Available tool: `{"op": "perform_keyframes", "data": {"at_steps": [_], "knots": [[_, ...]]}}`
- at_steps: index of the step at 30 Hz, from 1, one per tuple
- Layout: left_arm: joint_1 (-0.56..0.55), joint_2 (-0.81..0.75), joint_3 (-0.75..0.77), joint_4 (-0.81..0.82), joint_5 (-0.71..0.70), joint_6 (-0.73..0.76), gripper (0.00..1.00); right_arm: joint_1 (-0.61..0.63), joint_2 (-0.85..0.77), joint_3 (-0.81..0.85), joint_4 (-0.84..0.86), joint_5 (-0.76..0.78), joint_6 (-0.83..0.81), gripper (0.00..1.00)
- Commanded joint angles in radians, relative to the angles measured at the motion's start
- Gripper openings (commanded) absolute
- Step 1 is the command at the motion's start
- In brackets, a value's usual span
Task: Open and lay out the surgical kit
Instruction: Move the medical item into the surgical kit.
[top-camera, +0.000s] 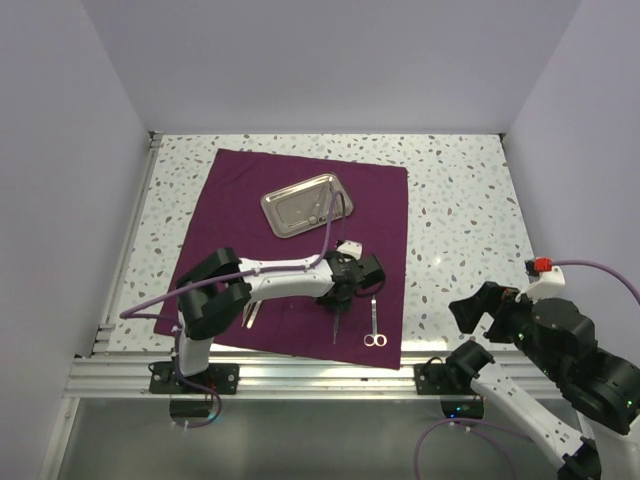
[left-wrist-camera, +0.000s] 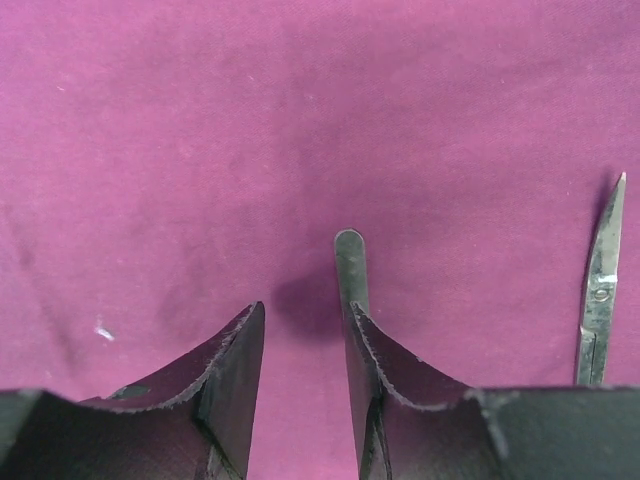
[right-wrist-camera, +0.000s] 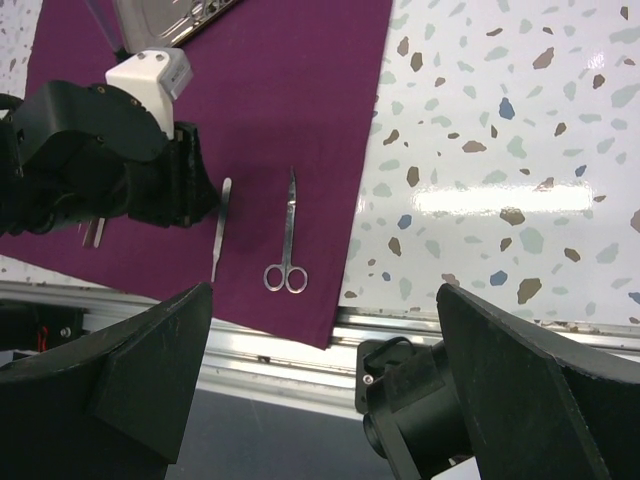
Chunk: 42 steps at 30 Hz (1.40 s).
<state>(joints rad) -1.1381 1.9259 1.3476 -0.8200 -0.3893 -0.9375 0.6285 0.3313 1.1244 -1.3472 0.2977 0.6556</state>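
Scalpel handle under one finger of parted left jaws; left arm (top-camera: 270, 270) folded low over cloth (top-camera: 300, 195).

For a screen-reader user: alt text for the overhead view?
A purple cloth holding a steel tray lies spread on a speckled table. The left gripper hovers over a slim tool beside scissors; the right gripper is off the cloth.

Maroon cloth (top-camera: 250, 190) spread flat; steel tray (top-camera: 268, 200) on its far part; scalpel handle and closed scissors (right-wrist-camera: 288, 235) parallel, apart, near its front edge.
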Motion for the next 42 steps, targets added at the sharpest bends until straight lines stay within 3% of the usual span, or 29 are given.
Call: {"op": "perform_keyframes", "data": {"at_steps": [1, 6, 20, 33, 42], "knots": [[-0.005, -0.025, -0.015, 0.050, 0.018, -0.027, 0.41, 0.004, -0.011, 0.028, -0.204, 0.017, 0.012, 0.98], [-0.031, -0.044, -0.008, 0.088, 0.026, -0.023, 0.41, 0.005, -0.009, 0.015, -0.196, 0.018, 0.007, 0.98], [-0.022, 0.010, -0.048, -0.036, -0.023, -0.075, 0.40, 0.004, -0.003, 0.006, -0.173, 0.030, 0.001, 0.98], [0.103, -0.205, -0.235, -0.056, -0.077, -0.060, 0.40, 0.005, 0.002, -0.005, -0.155, 0.034, 0.009, 0.98], [0.118, -0.232, -0.236, 0.007, -0.050, 0.028, 0.38, 0.005, 0.020, -0.031, -0.119, 0.026, 0.019, 0.98]]}}
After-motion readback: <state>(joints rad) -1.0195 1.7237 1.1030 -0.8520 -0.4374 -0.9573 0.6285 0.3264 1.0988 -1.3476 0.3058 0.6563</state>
